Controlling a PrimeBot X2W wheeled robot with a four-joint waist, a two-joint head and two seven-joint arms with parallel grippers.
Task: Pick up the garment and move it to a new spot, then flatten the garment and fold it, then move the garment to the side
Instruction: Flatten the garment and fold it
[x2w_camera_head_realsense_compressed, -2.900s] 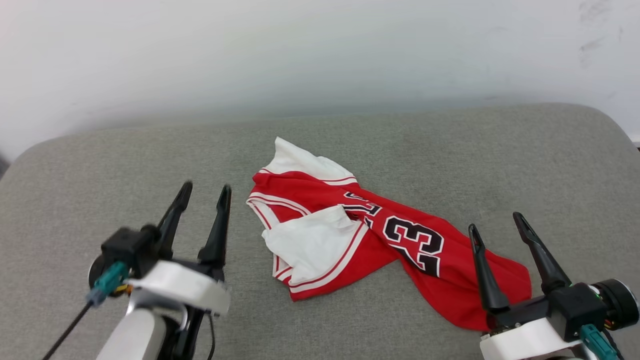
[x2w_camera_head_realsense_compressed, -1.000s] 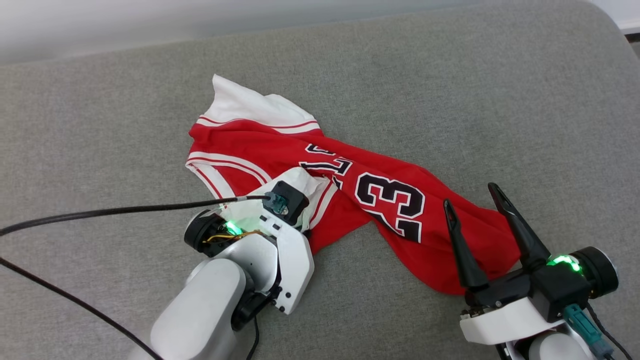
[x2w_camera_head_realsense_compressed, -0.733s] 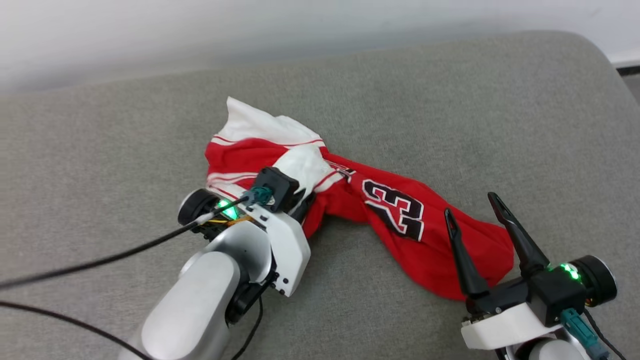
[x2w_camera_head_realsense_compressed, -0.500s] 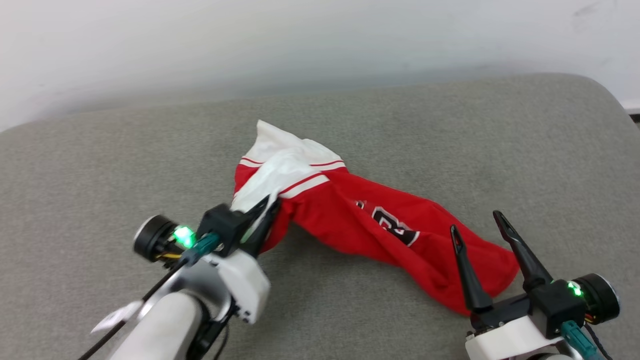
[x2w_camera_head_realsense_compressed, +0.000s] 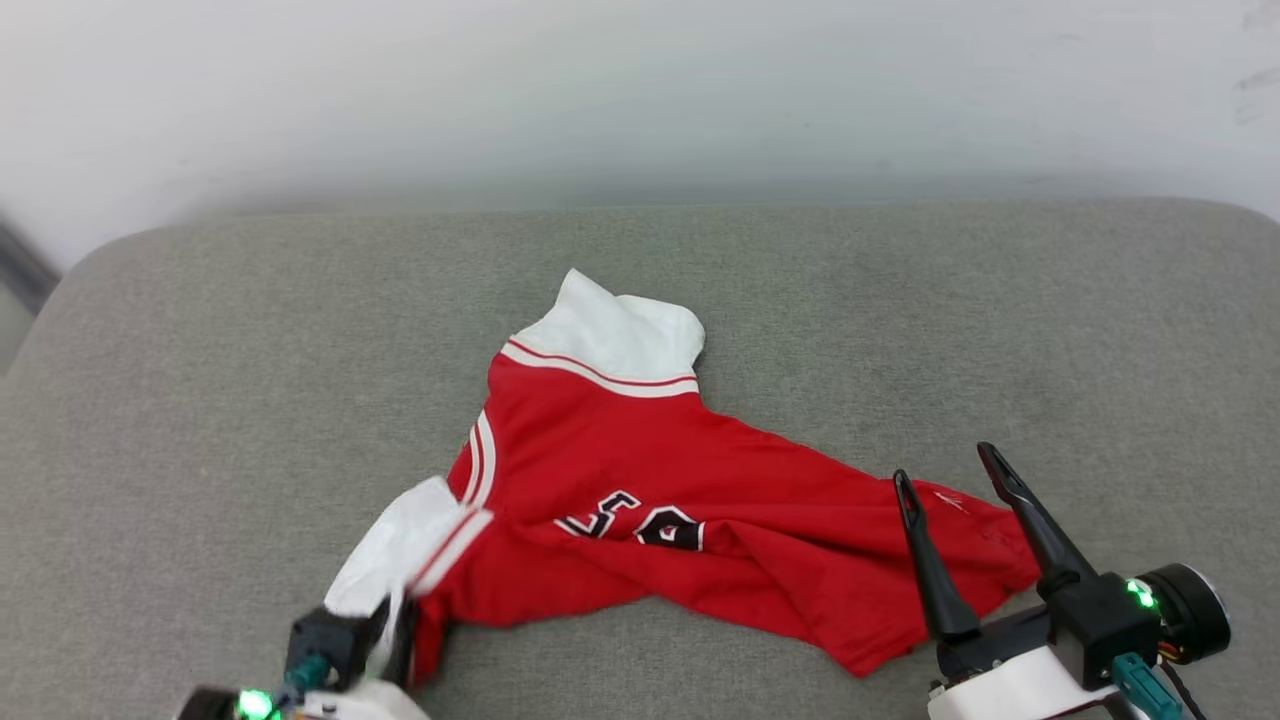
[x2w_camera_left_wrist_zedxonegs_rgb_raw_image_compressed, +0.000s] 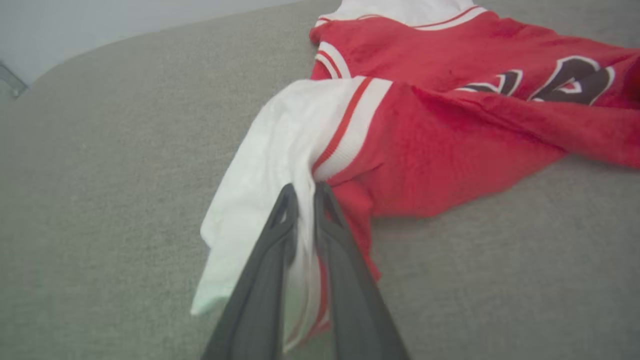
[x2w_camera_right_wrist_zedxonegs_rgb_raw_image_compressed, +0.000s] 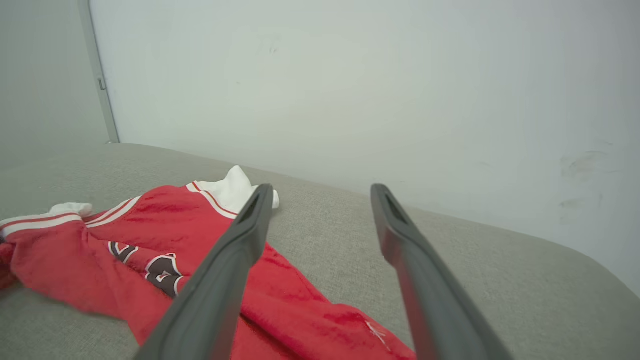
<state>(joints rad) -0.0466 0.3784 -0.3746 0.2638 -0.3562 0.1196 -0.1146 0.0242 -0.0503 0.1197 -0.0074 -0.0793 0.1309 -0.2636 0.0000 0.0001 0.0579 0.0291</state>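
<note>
Garment lies crumpled mid-cushion, its length running from near left to near right.

Left gripper pinched narrow on white sleeve alone. Risk: thin hold, sleeve may slip out under pull.

Right gripper wide, empty, above near-right end. Risk: one-sided drag may bunch fabric.

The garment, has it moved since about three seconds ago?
Yes. The left pincer has dragged the garment by its white sleeve toward the grey cushion's near left edge.
</note>
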